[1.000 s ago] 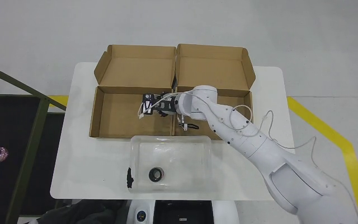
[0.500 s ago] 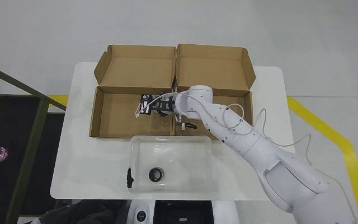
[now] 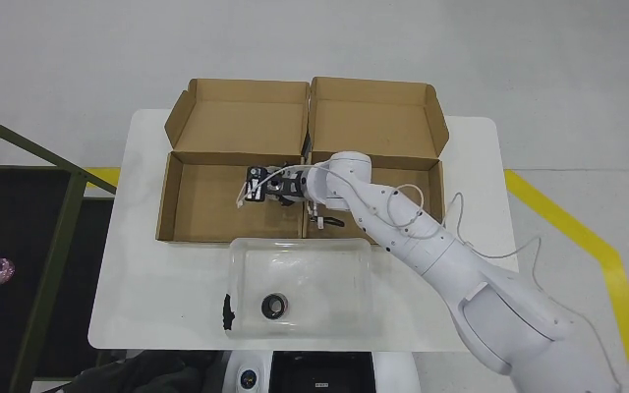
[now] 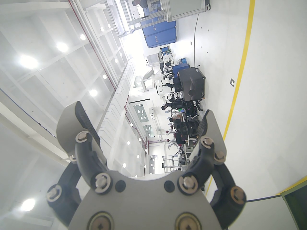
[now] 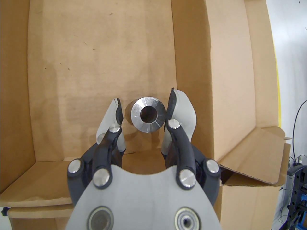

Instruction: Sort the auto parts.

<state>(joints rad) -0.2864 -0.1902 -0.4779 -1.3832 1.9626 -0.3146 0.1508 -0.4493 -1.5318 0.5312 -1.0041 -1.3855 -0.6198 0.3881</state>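
My right gripper [image 5: 145, 98] hangs inside the left cardboard box [image 3: 201, 201], close to the wall it shares with the right box. Its fingers are open around a short metal sleeve [image 5: 138, 111] with a round bore. One pad [image 5: 170, 104] touches the sleeve and the other stands a little off it. From above, the right gripper [image 3: 256, 186] sits near the middle-right of that box. A small black part [image 3: 330, 221] of my right arm shows over the right box [image 3: 418, 192]. The left gripper [image 4: 142, 111] is open and holds nothing, pointing away into the room.
A clear plastic bin [image 3: 300, 251] stands in front of the boxes, holding a black ring [image 3: 274, 307] and a small black piece [image 3: 227, 312]. Both box lids [image 3: 246, 118] stand open at the back. The white table [image 3: 138, 255] has free room at the left.
The right arm has shifted slightly to the left over the left box; the gripper stays at about the same spot.
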